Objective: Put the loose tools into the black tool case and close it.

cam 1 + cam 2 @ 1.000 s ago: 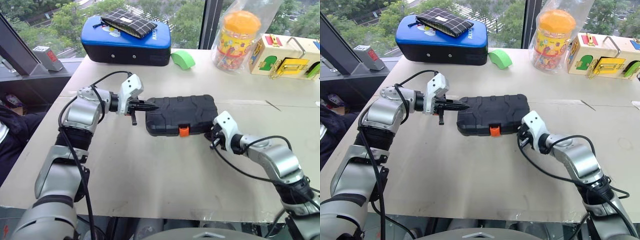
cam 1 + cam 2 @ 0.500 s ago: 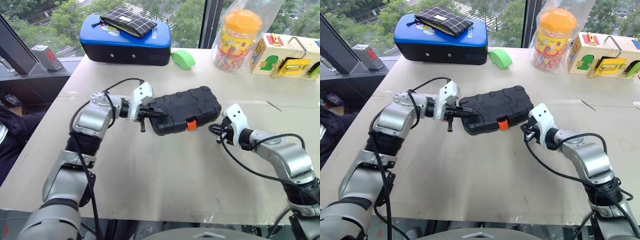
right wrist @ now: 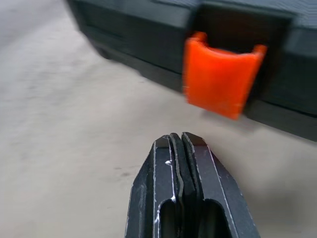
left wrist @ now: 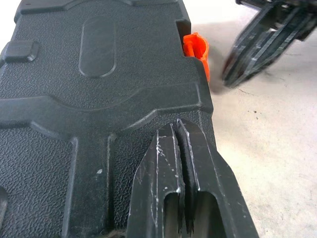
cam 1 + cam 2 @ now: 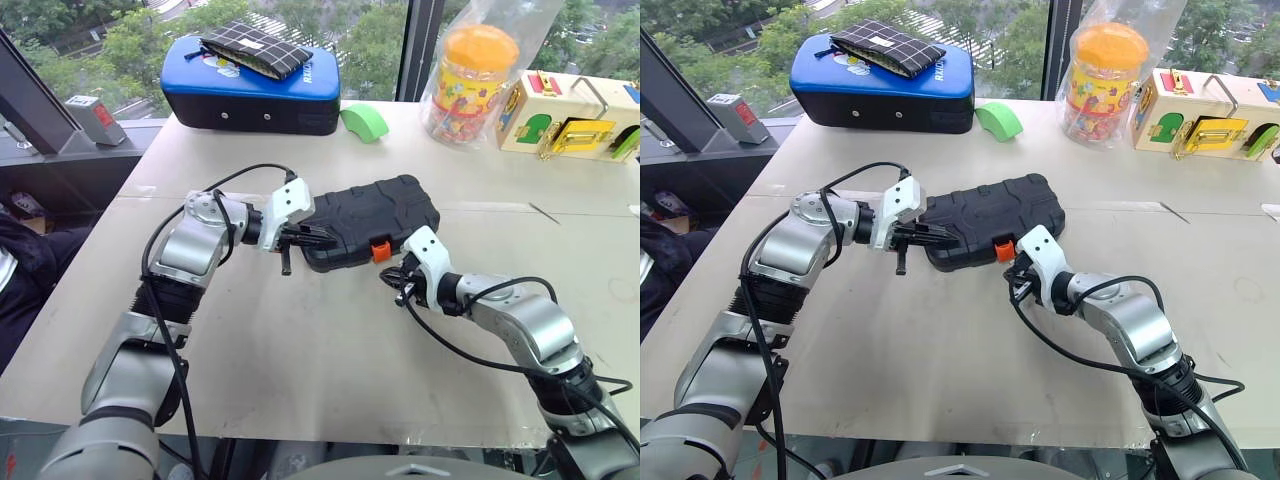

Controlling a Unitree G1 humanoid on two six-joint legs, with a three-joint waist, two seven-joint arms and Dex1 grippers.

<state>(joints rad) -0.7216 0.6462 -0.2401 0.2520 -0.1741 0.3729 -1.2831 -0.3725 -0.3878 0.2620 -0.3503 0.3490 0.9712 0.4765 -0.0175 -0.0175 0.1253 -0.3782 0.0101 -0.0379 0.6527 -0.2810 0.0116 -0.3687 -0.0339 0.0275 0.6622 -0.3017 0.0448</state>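
The black tool case (image 5: 372,212) lies closed and slightly skewed in the middle of the table. Its orange latch (image 5: 380,250) faces the near edge and stands out a little from the front wall (image 3: 223,82). My left gripper (image 5: 322,238) is shut, with its tips resting on the ribbed lid at the case's near-left corner (image 4: 178,126). On the table just in front of the latch, my right gripper (image 5: 1018,286) is shut too. It points at the latch from a short gap (image 3: 177,140). The loose tools are out of view.
At the back left stands a blue-topped case (image 5: 250,85) with a checked pouch on it. A green piece (image 5: 365,120), a bagged jar with an orange lid (image 5: 480,70) and a wooden latch box (image 5: 575,115) line the back. Bare tabletop (image 5: 300,340) lies in front.
The case has swung a little, its right end going further back. My left gripper came onto its near-left corner. My right gripper slid left along the table to just before the orange latch.
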